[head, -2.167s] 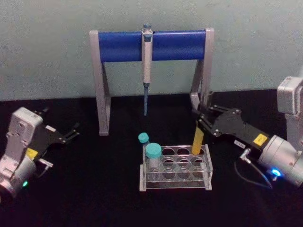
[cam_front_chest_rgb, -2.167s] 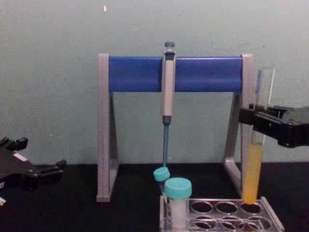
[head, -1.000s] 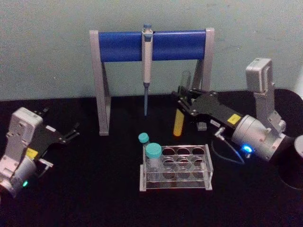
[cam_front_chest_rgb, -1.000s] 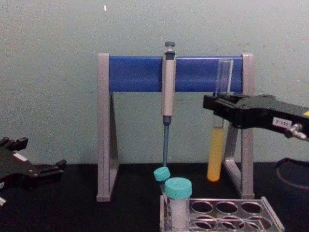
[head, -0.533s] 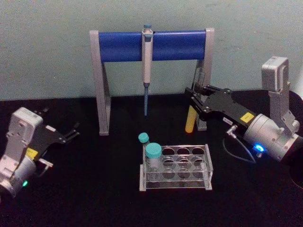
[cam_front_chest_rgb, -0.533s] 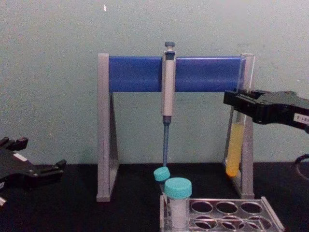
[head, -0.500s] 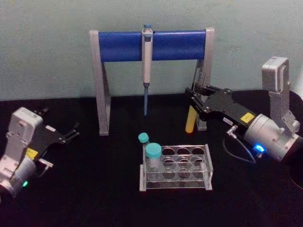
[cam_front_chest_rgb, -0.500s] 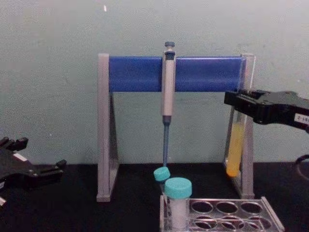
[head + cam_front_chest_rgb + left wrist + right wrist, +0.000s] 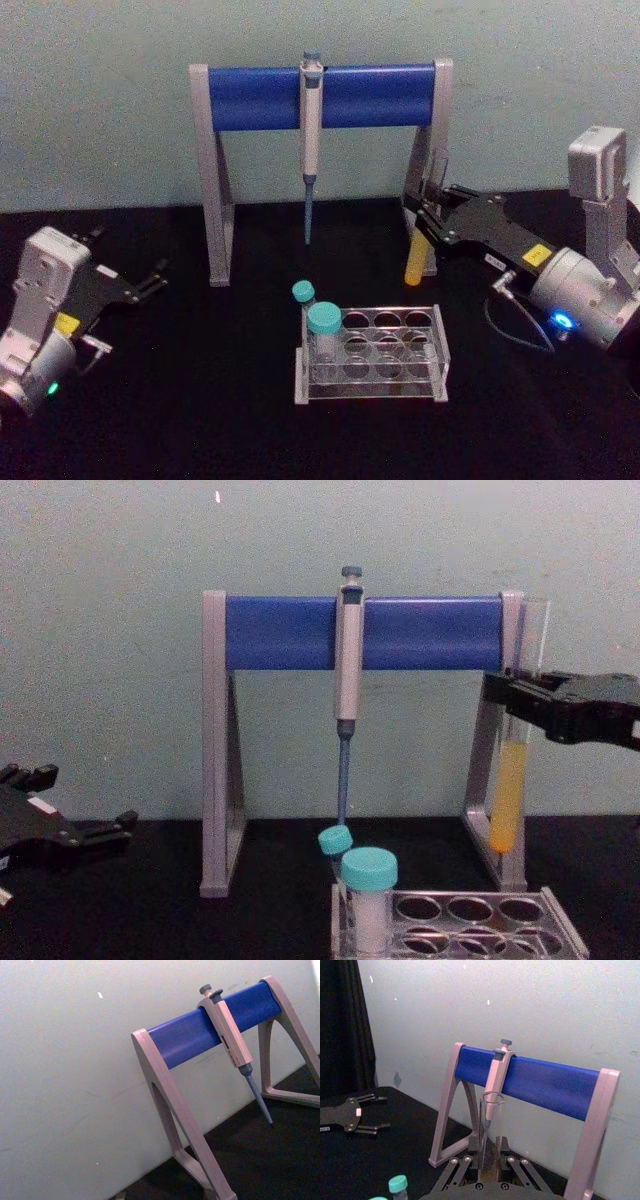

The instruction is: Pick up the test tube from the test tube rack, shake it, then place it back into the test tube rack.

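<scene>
Test tube rack [image 9: 440, 345]: on the table [image 9: 200, 400], near centre; two teal-capped vials [image 9: 323, 322] at its left end.
Test tube [image 9: 414, 262]: upright in the air, above and beyond the rack's far right corner, before the stand [image 9: 320, 97].
Right gripper [image 9: 421, 228]: clamped on the tube's upper half.
Left gripper [image 9: 152, 278]: parked at left, fingers spread, empty.

Black left hand [image 9: 158, 277] and right hand [image 9: 422, 213], silver wrists [image 9: 588, 292], yellow labels [image 9: 537, 256].

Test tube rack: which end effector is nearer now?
Right. The right end effector holds the test tube raised just behind the right rear corner of the test tube rack; the left end effector sits far to its left.
</scene>
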Controlling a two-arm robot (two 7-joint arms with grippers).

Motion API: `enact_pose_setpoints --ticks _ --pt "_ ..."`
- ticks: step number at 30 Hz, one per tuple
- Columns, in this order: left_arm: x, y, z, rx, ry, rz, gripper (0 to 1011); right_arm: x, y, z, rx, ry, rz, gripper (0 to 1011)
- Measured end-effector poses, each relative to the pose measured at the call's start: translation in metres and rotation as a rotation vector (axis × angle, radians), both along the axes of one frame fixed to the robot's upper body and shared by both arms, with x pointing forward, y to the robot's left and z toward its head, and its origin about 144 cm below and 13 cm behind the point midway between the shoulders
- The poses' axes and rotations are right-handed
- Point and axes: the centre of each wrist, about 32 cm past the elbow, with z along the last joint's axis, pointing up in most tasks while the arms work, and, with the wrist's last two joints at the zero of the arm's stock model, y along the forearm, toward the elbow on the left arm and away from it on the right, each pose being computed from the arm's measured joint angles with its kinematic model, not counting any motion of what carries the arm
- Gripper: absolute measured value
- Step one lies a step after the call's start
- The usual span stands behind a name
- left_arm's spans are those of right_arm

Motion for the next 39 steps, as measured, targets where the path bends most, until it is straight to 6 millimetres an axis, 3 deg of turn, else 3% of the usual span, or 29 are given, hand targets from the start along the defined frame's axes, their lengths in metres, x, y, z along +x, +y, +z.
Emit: enact_pose_setpoints --ticks 13,22,29,39 --pt "0.000 0.000 0.000 0.000 0.000 0.000 1010 -0.030 -0.012 -0.002 -0.016 0.004 0.008 225" --pt "0.000 0.000 0.000 0.000 0.000 0.000 1010 -0.046 -0.004 -0.003 -0.014 0.010 0.083 225" --pt "0.000 0.000 0.000 0.000 0.000 0.000 1010 -0.044 0.010 -0.003 -0.007 0.013 0.141 225" --pt "0.000 0.000 0.000 0.000 0.000 0.000 1010 -0.023 0.027 -0.003 -0.006 0.013 0.164 225"
